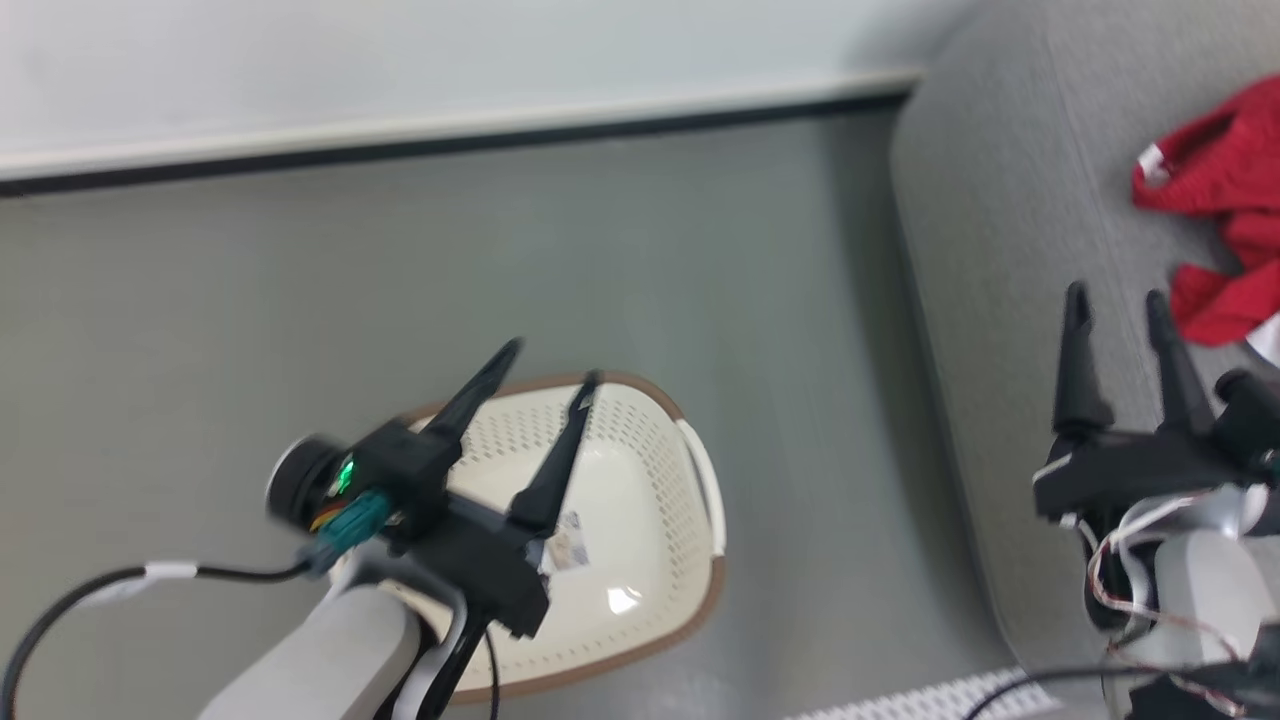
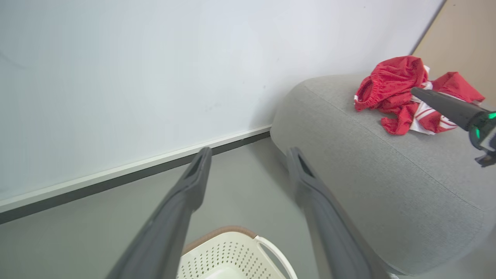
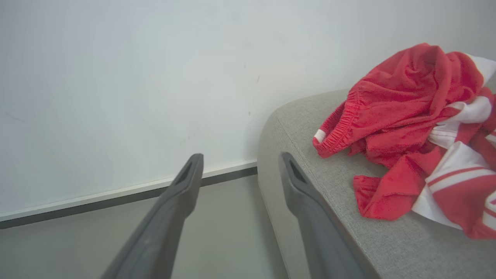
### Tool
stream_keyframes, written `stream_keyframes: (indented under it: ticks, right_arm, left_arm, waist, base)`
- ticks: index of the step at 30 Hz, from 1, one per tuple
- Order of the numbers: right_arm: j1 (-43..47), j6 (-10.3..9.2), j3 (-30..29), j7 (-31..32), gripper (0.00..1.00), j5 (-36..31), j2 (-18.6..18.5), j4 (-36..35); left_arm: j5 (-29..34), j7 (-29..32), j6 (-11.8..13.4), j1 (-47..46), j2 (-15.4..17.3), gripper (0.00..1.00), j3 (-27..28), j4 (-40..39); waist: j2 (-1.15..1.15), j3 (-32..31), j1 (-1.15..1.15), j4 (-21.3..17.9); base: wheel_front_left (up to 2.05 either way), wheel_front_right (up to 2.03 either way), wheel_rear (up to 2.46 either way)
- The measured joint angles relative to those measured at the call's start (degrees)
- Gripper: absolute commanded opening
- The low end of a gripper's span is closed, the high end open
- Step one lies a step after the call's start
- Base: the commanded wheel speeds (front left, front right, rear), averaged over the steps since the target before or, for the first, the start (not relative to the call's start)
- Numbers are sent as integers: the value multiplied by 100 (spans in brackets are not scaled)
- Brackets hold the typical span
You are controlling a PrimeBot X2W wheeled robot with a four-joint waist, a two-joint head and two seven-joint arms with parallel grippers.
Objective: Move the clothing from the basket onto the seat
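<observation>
From the head, the left claw (image 1: 553,362) is wide open and holds nothing. Right under it, on the grey floor (image 1: 600,250), sits the cream plastic basket with little holes and a brown rim (image 1: 690,470). A small sticker (image 1: 567,547) lies on the basket's bottom, close to the base of one finger. The right claw (image 1: 1117,294) is wide open too, and it holds nothing. Under it is the big grey cloth sofa seat (image 1: 1000,250). The bright red soft clothing with white parts (image 1: 1225,170) lies on the seat, past this claw's tips and a bit to the right - near, but not touching.

From the left wrist, the left claw (image 2: 248,152) has its two dark fingers spread apart. The basket (image 2: 232,252) peeks in low between them. The seat (image 2: 368,166) is to the right of the claw, and the clothing (image 2: 391,89) lies on it, well ahead. One dark finger of the right claw crosses in front of the clothing.

From the right wrist, the right claw (image 3: 240,156) is spread open, with its right finger over the seat's (image 3: 329,186) round edge. The clothing (image 3: 407,116) sits in a crumpled heap on the seat, to the right of that finger - apart from it. A white wall (image 3: 116,77) is ahead.
</observation>
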Motion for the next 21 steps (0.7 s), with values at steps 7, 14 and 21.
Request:
stream_keyframes:
  ticks: [7,14,21]
  right_arm:
    - [633,0,920,-354,100,242,-321,-390]
    - [1429,1,1516,-522,100,388,-530,-489]
    - [2111,1,1300,-545,100,416,-298,-940]
  left_arm:
    - [-209,-494,601,815,66,100,426,281]
    - [-316,-784,1046,1981,236,100,1058,252]
    - [1,-809,1012,3134,157,100,2002,-385]
  waist:
    - [0,-571,0,420]
    - [0,-1426,0,881]
    - [0,-2131,0,1192]
  base:
    - [0,0,0]
    - [0,0,0]
    - [0,0,0]
